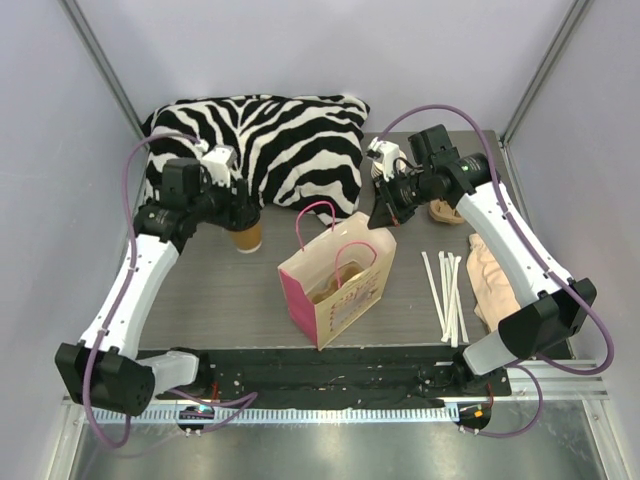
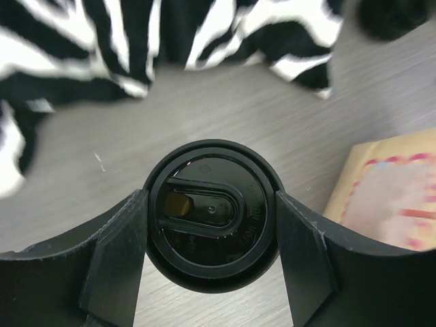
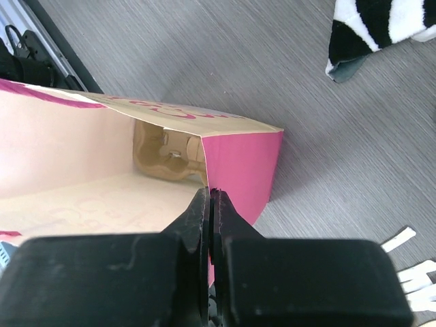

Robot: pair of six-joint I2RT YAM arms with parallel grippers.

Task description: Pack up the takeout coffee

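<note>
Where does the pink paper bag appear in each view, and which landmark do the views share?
Top external: the pink paper bag stands in the middle of the picture.
Left wrist: only part of it shows, at the right edge.
Right wrist: it fills the left and centre, its open mouth facing the camera.
Shared landmark: the zebra pillow, at the top in all three.

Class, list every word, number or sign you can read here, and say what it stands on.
No text is legible.
On the takeout coffee lid: raised lettering, too blurred to read.
On the paper bag: pink print, too small and blurred to read.
</note>
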